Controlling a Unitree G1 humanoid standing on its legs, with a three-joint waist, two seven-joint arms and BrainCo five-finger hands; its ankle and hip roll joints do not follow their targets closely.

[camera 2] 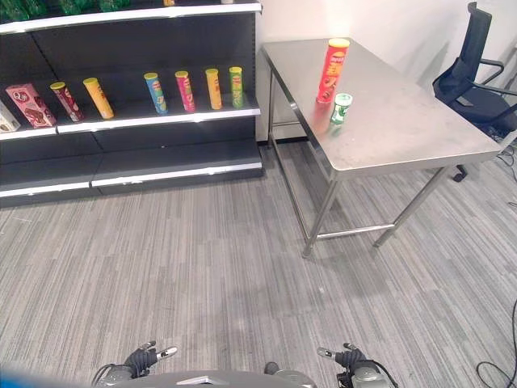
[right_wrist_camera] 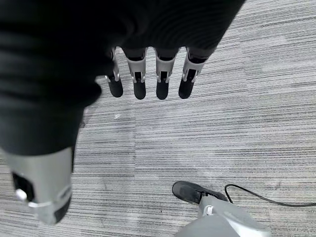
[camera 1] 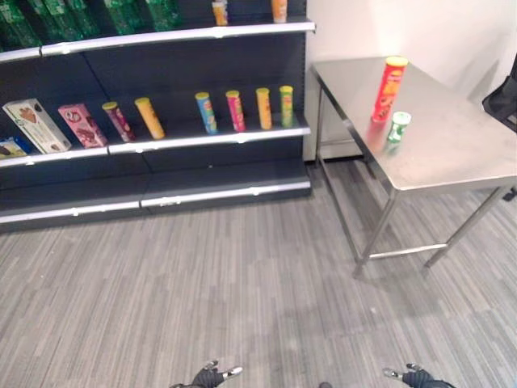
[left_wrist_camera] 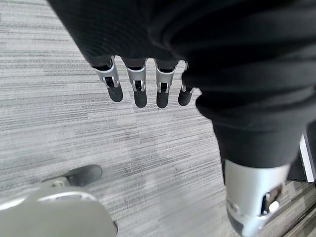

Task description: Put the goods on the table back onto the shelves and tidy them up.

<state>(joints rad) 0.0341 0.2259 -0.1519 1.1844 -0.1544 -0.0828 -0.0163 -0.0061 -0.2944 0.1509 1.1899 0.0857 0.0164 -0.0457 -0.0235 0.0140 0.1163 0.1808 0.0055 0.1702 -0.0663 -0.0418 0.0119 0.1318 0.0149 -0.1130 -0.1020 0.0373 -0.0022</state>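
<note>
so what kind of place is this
Probably a mock shop or retail test room: dark shelving with silver edges stocked with a row of coloured snack tubes, a bare steel table holding a tall red tube, and grey striped carpet.

The top shelf [camera 1: 178, 36] is cut off by the far picture edge; its green bottles [camera 1: 48, 18] show lower parts only. The box [camera 1: 10, 147] at far left is cropped. The office chair [camera 2: 477, 73] is cropped at right.

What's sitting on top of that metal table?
On the steel table stand a tall red tube can and a small green can beside it, both upright. Their far sides are hidden.
</note>
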